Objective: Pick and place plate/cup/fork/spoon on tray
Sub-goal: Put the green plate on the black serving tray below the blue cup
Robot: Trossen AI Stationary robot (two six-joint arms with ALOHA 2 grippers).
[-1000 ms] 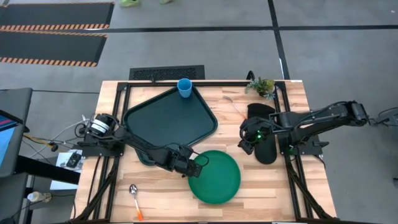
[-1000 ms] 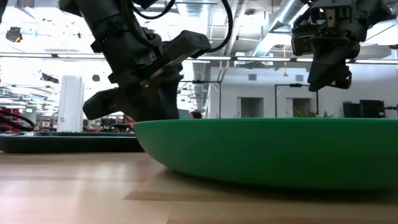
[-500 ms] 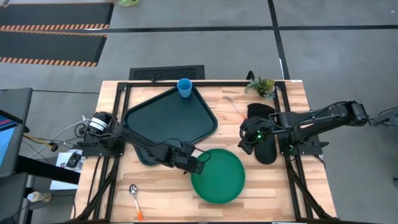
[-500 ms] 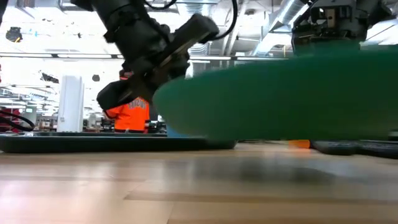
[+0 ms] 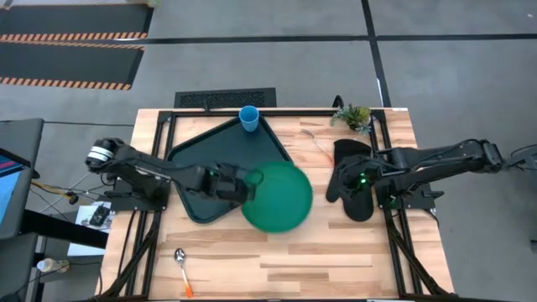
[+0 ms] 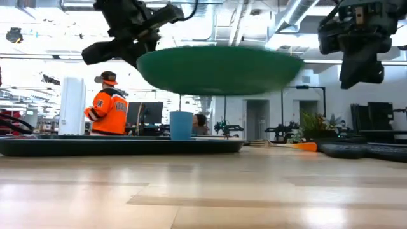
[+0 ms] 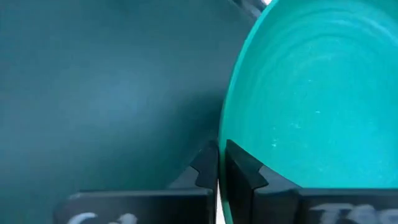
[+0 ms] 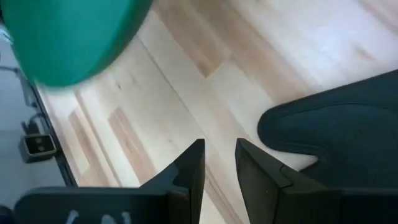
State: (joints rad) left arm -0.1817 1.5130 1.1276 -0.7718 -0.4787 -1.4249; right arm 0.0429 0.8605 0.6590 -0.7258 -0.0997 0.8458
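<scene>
The green plate point(image 5: 281, 199) hangs in the air over the tray's near right corner and the table beside it; it also shows in the low view point(image 6: 219, 67). My left gripper point(image 5: 250, 180) is shut on the plate's left rim. The dark tray point(image 5: 220, 155) lies at the far left, and the light-blue cup point(image 5: 248, 117) stands at its far edge. The spoon point(image 5: 180, 258) lies near the table's near left edge. The fork point(image 5: 316, 143) lies right of the tray. My right gripper point(image 5: 340, 186) hovers narrowly open and empty at the black oven mitt's left edge. My left gripper pinches the plate's rim point(image 7: 222, 155) at the plate's left side, one finger on the upper face point(image 7: 245, 171) and one on the underside point(image 7: 205, 169). The fingers come steeply down from the table's left. The plate is lifted clear and nearly level, reaching out to the right.
A black oven mitt point(image 5: 357, 180) lies at the right under my right arm. A small potted plant point(image 5: 352, 116) stands at the far right corner. Bare wood shows along the table's near side point(image 5: 294, 260). A person in an orange vest point(image 6: 108, 111) stands in the room behind.
My left gripper has risen and gone toward the table's far edge and the tray, still shut on the plate's rim. The plate has been lifted clear of the table's near middle and now hangs nearly level over the tray's near right corner.
</scene>
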